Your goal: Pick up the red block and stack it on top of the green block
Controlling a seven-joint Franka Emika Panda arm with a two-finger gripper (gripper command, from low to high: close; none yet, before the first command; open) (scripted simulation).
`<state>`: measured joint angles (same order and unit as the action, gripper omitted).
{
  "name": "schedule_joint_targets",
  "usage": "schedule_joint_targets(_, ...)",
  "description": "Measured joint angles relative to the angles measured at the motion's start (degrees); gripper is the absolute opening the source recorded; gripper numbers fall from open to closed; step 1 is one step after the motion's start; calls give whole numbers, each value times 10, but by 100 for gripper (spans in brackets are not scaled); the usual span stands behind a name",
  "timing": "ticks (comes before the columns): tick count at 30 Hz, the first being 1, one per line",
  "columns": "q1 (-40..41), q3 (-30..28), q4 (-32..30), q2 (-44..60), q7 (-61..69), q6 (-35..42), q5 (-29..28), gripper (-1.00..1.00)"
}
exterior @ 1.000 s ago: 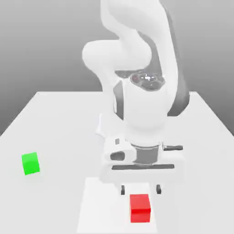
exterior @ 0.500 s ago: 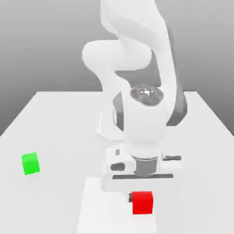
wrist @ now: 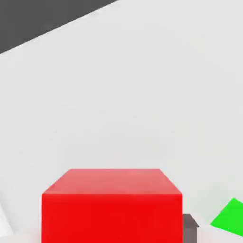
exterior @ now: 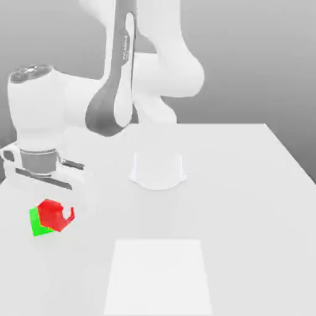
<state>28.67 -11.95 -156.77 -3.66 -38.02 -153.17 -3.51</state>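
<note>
Exterior view, lower left of the frame: the gripper [exterior: 57, 213] is closed on the red block [exterior: 52, 213], carried clear of the worktop [exterior: 247, 185] and overlapping the green block [exterior: 38, 225], which rests on the worktop at the far left edge. The red block appears turned relative to the green one, its corners not matching the faces beneath. In the hand view the red block [wrist: 112, 205] sits low in the frame's centre, while the green block [wrist: 230, 216] lies off at the lower right corner, suggesting the two are not yet centred. Risks, as judged: release at this offset could leave the red block overhanging and toppling off; descent while misaligned could knock the green block aside; the twisted orientation could reduce the contact area and make the stack unstable.
</note>
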Motion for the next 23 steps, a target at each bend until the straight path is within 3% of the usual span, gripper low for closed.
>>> schedule_joint_targets(5, 51, -51, -24, -11, 42, -14, 3, -100)
schedule_joint_targets(10, 56, -34, -21, 88, 103, -106, 86, -100)
schedule_joint_targets(11, 62, -26, -21, 99, 110, -116, 95, 100)
schedule_joint_targets(17, 64, -23, -21, 104, 114, -121, 101, 100)
schedule_joint_targets(23, 77, -31, -25, 3, 55, -28, 17, 100)
